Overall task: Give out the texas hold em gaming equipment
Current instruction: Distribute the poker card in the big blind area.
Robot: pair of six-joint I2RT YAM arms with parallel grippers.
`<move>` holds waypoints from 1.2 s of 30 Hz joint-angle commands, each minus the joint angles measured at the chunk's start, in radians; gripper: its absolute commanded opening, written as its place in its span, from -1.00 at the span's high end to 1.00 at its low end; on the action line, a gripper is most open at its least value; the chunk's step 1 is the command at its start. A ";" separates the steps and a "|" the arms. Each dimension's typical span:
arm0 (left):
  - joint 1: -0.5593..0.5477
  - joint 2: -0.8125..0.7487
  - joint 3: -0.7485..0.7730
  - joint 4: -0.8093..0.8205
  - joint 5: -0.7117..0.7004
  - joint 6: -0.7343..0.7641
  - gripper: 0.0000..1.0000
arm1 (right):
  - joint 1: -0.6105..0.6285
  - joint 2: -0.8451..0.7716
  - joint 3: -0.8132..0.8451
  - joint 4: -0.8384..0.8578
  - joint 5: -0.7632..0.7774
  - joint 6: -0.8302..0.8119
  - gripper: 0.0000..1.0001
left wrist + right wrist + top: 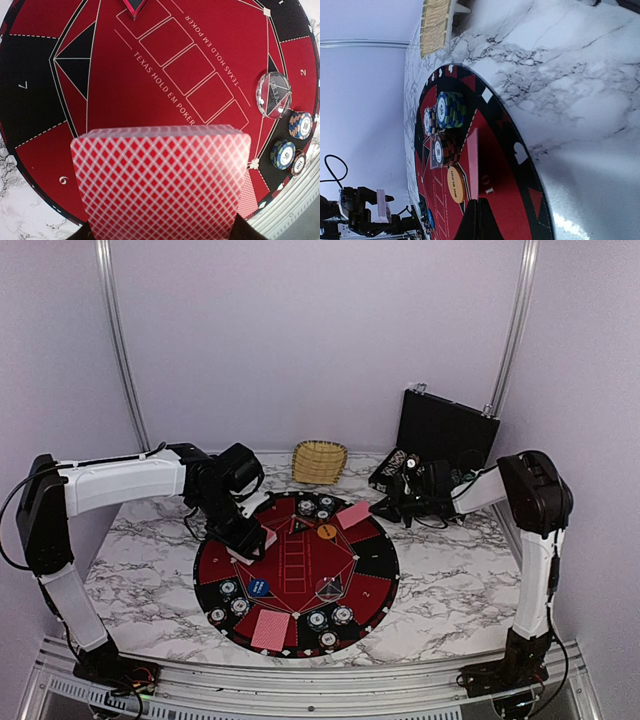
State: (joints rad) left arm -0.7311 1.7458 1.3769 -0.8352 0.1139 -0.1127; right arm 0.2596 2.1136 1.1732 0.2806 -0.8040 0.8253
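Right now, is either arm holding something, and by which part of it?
The left gripper holds the deck of red-backed cards by its end nearest the wrist; the right gripper holds red-backed cards by their edge.

Bright, even, diffuse light; shadows faint; a pale sheen on the marble table (570, 220) in the right wrist view; the card deck (160, 180) looms close, slightly soft; the mat (40, 100) bows at its rim.

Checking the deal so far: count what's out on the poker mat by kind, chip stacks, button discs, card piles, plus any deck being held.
Chip stacks: 9
Button discs: 3
Dealt card piles: 1
Cards in right gripper: 1
Deck in left gripper: 1
Total: 15
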 commanded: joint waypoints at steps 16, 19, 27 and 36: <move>0.004 -0.014 0.017 0.005 0.047 0.012 -0.13 | 0.079 -0.053 0.134 -0.465 0.377 -0.378 0.28; 0.000 -0.015 0.021 0.004 0.051 0.013 -0.13 | 0.089 -0.086 0.129 -0.505 0.443 -0.403 0.10; -0.035 -0.006 0.044 -0.007 0.044 0.028 -0.13 | 0.111 -0.251 0.010 -0.395 0.247 -0.345 -0.42; -0.101 0.035 0.098 -0.022 0.024 0.044 -0.13 | 0.249 -0.329 -0.130 -0.109 -0.028 -0.104 -0.57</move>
State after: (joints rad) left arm -0.8101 1.7550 1.4296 -0.8417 0.1471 -0.0864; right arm 0.4461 1.8080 1.0679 0.0303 -0.6971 0.6041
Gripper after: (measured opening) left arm 0.667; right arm 0.782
